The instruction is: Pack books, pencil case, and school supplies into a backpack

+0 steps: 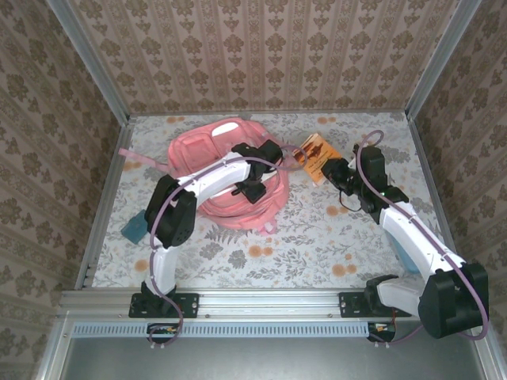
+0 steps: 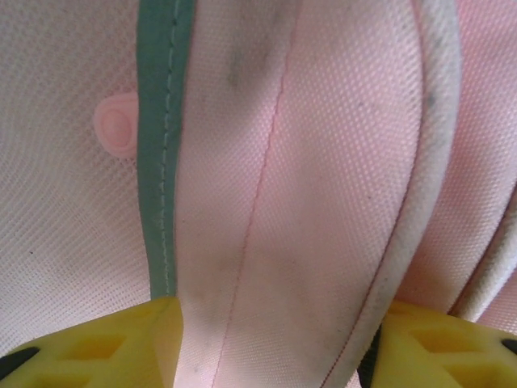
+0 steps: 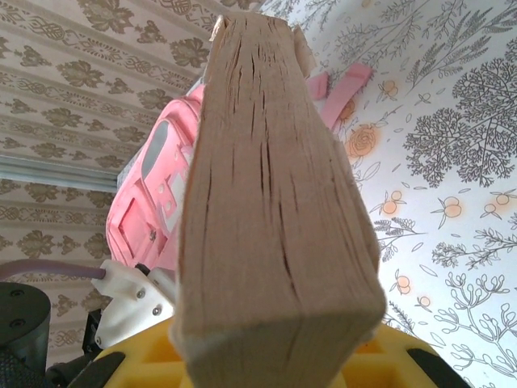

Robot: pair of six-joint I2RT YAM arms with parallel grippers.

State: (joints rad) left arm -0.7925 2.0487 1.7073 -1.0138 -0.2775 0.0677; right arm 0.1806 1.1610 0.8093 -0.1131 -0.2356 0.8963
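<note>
Backpack (image 1: pixel 198 150) lay flat by the middle of the table's (image 1: pixel 317 245) far edge. Left gripper (image 2: pixel 275 356) sat half-spread astride a pink fabric fold; could not tell whether it was pinched. Right gripper (image 3: pixel 275 364) clamped the orange-brown book (image 3: pixel 266 202) aloft, just right of the backpack. Risk: the fold slips free, the mouth sags shut, and the book jams on the rim.

pink backpack (image 1: pixel 198 150) lies on the tabletop (image 1: pixel 317 245), far middle; orange book (image 1: pixel 317 156) is lifted just right of it.
</note>
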